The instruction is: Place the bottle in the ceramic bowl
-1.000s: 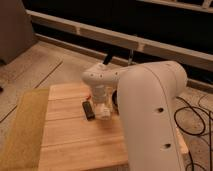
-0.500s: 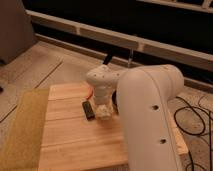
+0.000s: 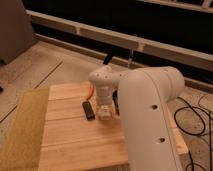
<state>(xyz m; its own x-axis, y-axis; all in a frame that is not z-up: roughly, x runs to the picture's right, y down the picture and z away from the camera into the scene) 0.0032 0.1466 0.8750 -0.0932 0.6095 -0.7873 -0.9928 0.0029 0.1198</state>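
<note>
- Little has moved since the earlier frames: the pincer (image 3: pixel 105 113) has sunk slightly lower and a touch to the right, and the big white arm (image 3: pixel 150 115) has crept with it across the right half of the frame.
- It hangs low over the middle of the wooden surface (image 3: pixel 70 142), just right of the flat black bar (image 3: pixel 88 110), which lies on the boards untouched.
- Whether the pincer is open, closed or gripping something cannot be told from this view.
- A pale shape at its tip is probably the bottle (image 3: pixel 106 116), either held or lying right under it; no other bottle shows anywhere on the boards.
- A dark patch just right of the pincer, at the edge of the arm, is likely the ceramic bowl (image 3: pixel 116 101); the arm hides most of it.
- Judged from this, the step in hand is the grasp or the first carry, and the bottle is not yet in the bowl.
- The next move calls for a firm hold, a small lift clear of the boards, a short shift right over the dark rim, and a low release so the slim bottle does not roll out.
- The bar sits close on the left, so the lift should go straight up to avoid nudging it.
</note>
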